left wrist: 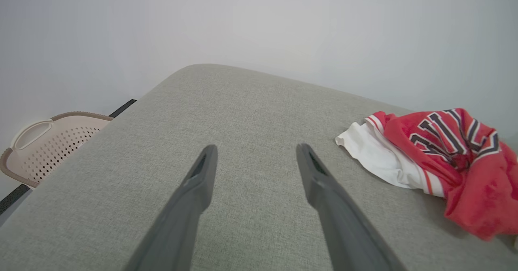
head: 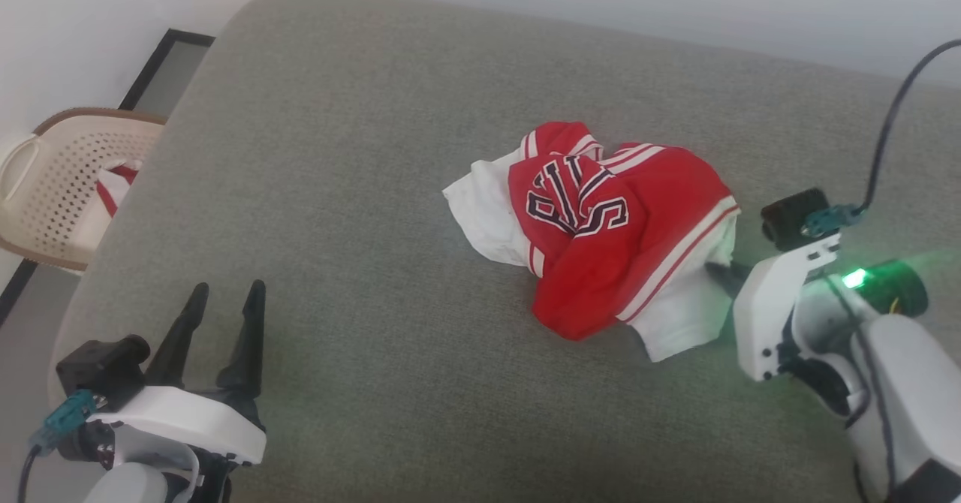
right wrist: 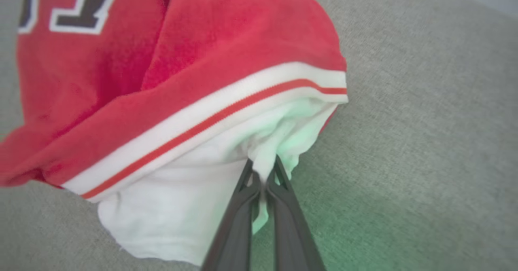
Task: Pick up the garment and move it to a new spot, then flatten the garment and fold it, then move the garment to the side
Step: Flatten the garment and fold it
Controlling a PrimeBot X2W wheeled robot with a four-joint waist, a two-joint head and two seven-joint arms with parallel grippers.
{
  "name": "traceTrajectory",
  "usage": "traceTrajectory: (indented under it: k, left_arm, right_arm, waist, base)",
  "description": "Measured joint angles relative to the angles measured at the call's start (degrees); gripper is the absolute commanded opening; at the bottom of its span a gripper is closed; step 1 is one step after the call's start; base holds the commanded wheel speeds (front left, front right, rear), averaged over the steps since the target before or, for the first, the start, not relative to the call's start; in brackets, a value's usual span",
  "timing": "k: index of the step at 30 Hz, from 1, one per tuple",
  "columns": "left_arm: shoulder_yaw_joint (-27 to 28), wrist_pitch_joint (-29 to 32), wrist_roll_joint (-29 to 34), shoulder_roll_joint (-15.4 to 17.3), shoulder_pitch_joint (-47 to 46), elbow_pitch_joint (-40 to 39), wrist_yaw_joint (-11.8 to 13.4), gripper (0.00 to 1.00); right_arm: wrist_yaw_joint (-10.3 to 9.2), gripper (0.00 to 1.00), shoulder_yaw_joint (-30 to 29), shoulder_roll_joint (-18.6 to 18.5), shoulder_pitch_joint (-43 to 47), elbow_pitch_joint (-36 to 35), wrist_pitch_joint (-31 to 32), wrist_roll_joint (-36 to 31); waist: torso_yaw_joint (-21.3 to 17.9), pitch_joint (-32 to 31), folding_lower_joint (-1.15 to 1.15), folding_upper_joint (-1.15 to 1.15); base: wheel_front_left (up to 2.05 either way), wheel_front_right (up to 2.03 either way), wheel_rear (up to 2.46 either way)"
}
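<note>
**Right end effector (right wrist: 263, 170) clamps crumpled garment (head: 623, 240)**

At far left, a beige perforated basket (head: 52, 180) stands beside the grey woven cushion (head: 360, 150). The left end effector (head: 229, 289) hovers spread and empty. Right of centre lies the bunched red jersey, letters creased, one "S" legible, its white sleeve pinched.

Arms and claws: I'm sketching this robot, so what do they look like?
The left claw and right claw each have two long, dark, tapering fingers on a white mount, with a black block and teal plug beside it. A black cable runs from the right plug, and a green light glows on that wrist. Forearms are pale grey.
</note>
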Motion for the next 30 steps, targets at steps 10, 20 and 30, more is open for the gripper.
traceTrajectory:
  k: [10,20,30]
  left_arm:
    - [0.63,-0.18,-0.09,0.42,0.02,0.07,-0.25,1.00]
    - [0.13,-0.18,-0.09,0.44,-1.01,0.55,-0.76,1.00]
    - [-1.00,0.55,-0.45,0.32,-2.76,2.37,-2.02,1.00]
  right_arm:
    - [0.01,0.00,-7.49,-6.06,0.70,-8.86,7.09,1.15]
    - [0.03,0.00,-14.06,-9.57,1.70,-7.71,9.83,-0.27]
    - [0.02,0.42,-11.81,-8.11,-1.12,4.68,6.34,-0.37]
  waist:
    - [-2.26,-0.21,0.00,0.00]
    - [-3.38,0.73,0.00,0.00]
    - [-3.53,1.16,0.00,0.00]
  base:
    - [0.00,0.00,0.00]
    - [0.00,0.00,0.00]
    - [0.00,0.00,0.00]
